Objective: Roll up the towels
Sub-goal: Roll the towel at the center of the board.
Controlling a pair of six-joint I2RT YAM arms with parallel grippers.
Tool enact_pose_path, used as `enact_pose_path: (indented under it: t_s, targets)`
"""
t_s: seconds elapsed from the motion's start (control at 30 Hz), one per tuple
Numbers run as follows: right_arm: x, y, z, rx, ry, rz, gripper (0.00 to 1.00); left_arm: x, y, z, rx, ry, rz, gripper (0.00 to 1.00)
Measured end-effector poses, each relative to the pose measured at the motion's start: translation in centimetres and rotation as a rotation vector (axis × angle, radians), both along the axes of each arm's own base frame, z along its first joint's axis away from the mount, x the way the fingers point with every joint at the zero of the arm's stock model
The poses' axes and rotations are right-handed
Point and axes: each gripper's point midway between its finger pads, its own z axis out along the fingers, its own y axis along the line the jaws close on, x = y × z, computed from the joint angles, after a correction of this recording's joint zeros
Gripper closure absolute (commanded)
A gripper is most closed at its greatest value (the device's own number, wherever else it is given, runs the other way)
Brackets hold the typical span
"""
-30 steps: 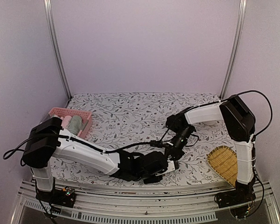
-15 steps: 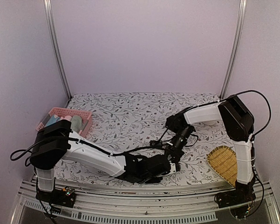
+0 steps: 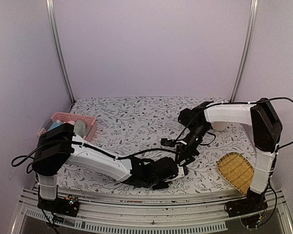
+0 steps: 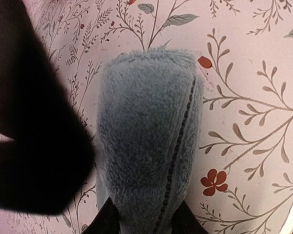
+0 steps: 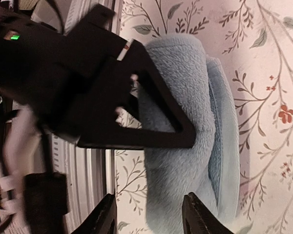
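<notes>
The top view sits high behind the arm bases, tilted down and forward, far enough off to take in the whole table. The left wrist camera rides just behind the left pincer, very near, looking past its tips along the blue towel ahead. The right wrist camera looks past the right pincer likewise. Both wrist views share that towel; the right one also shows the left pincer ahead.

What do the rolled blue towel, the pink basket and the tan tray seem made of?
The rolled light blue towel: soft terry cloth, fuzzy matte pile. The pink lattice basket: probably moulded plastic, regular grid holes. The tan fan-shaped tray: apparently woven bamboo or straw, fine ribbing.
</notes>
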Motion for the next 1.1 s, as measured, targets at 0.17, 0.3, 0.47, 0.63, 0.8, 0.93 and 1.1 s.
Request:
enact_pose_path:
  t_s: [0.17, 0.3, 0.47, 0.63, 0.8, 0.93, 1.1]
  targets:
    - [1.9, -1.0, 7.5, 0.098, -0.149, -0.078, 0.5, 0.1, 0.0, 0.0, -0.024, 0.04, 0.013, 0.75]
    - [2.5, -2.2, 10.8, 0.156, -0.277, -0.139, 0.5, 0.5, 0.1, 0.2, -0.06, 0.106, 0.03, 0.76]
    - [1.8, -3.9, 8.5, 0.122, -0.34, -0.201, 0.5, 1.6, 0.4, 0.4, -0.123, 0.231, 0.059, 0.78]
    - [2.0, -5.3, 4.6, 0.049, -0.384, -0.246, 0.5, 2.7, 0.9, 0.5, -0.181, 0.352, 0.091, 0.8]
    - [1.8, -5.9, 4.2, 0.084, -0.463, -0.25, 0.5, 3.4, 1.2, 0.5, -0.242, 0.486, 0.112, 0.82]
    - [1.7, -5.5, 3.8, 0.11, -0.547, -0.212, 0.49, 3.7, 1.6, 0.6, -0.288, 0.594, 0.123, 0.82]
    - [0.4, -4.1, 2.4, 0.108, -0.652, -0.096, 0.48, 3.9, 1.8, 0.6, -0.321, 0.691, 0.131, 0.83]
